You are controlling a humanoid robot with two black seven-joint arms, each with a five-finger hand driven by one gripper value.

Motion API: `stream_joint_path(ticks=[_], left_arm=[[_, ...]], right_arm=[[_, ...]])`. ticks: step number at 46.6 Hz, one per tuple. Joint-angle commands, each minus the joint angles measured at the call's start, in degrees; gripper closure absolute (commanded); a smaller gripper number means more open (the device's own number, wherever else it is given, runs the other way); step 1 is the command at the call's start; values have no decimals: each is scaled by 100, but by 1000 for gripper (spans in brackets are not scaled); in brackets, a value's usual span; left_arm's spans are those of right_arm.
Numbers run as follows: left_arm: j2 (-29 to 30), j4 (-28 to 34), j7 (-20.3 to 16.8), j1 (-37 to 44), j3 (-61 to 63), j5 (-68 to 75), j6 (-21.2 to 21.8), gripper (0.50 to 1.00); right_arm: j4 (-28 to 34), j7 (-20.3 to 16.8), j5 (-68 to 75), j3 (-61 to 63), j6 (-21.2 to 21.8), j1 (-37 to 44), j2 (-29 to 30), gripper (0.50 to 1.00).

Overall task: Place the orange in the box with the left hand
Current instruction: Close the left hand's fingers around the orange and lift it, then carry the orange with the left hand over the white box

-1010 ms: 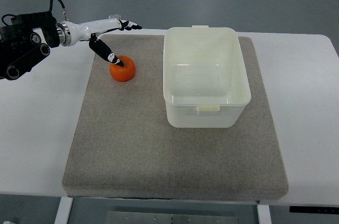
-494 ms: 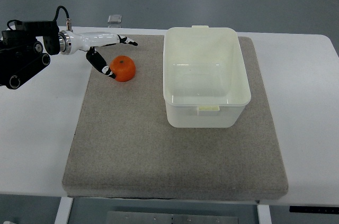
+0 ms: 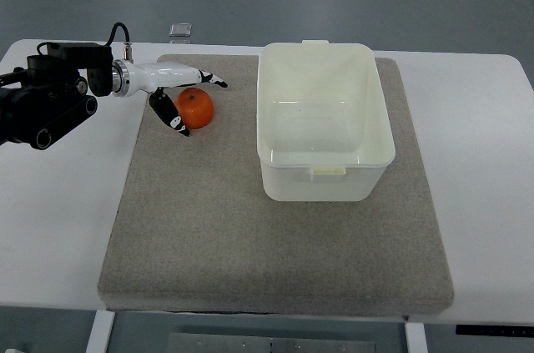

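Note:
An orange (image 3: 197, 108) lies on the grey mat (image 3: 217, 219), left of a white plastic box (image 3: 324, 119) that stands empty and open. My left hand (image 3: 190, 101) comes in from the left edge and brackets the orange: the thumb (image 3: 171, 116) curves along its near left side and the white fingers (image 3: 193, 78) stretch past its far side. The fingers are spread and have not closed on the fruit, which still rests on the mat. The right arm is out of view.
The mat covers most of a white table (image 3: 484, 161). A small silvery object (image 3: 180, 31) lies at the table's far edge behind the hand. The black forearm (image 3: 46, 94) hangs over the table's left side.
The hand has moved right and lower around the orange, the thumb going from on top of the fruit to its near left side. The orange has stayed in place.

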Motion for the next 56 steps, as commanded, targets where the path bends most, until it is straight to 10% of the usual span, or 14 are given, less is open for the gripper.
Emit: stream_joint_path(ticks=[1,11,28,34,56], left_arm=[[-1,0,0,70,4,17,283,512],[-1,0,0,88,4,351,371,572],[17,0,-9,88,4,518,363,812],[43,0,0,44,4,536,363,1000],[552,-360,-27,-650,-111,114,275,1000]], right_arm=[[0,0,0,0,0,0,0,574],[0,0,0,0,0,0,0,574],[0,0,0,0,0,0,0,574],[0,0,0,0,0,0,0,574],[0,0,0,0,0,0,0,574]])
